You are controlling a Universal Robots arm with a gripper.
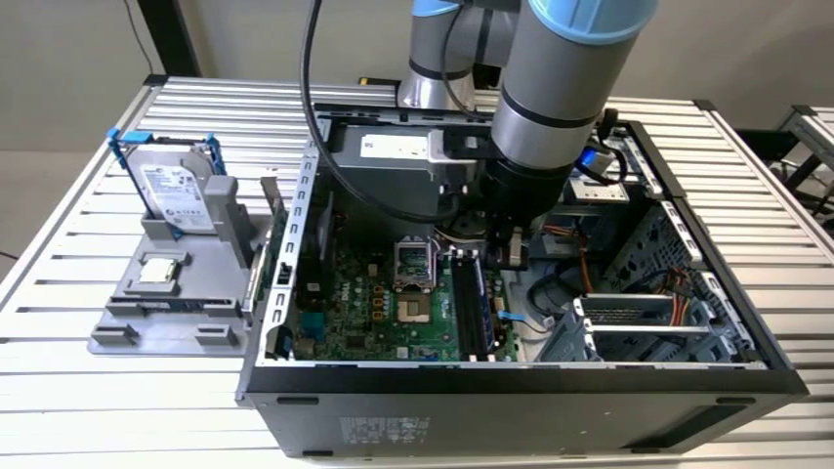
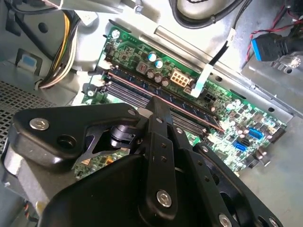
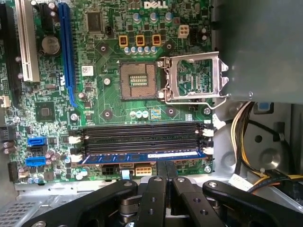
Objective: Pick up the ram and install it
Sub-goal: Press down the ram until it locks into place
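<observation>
Far off to the exterior view's left of the gripper (image 1: 509, 244), the drive (image 1: 176, 186) stands on the table (image 1: 78, 410). The gripper itself is down inside the case (image 1: 521, 391).

In the first wrist view the ram (image 3: 142, 156) lies in the slot closest to the gripper (image 3: 165, 165), right under its tips. The fingers look pressed together with nothing between them, so I think it is pushing, not holding.

To do this well, the push should go straight down, so both ends sink evenly and the white clips (image 3: 207, 151) snap in.

The first wrist view shows the whole ram and the open socket (image 3: 137, 80) beyond it. The second wrist view looks from behind the gripper (image 2: 157, 101), where its black arms cover much of the board (image 2: 227, 109).
</observation>
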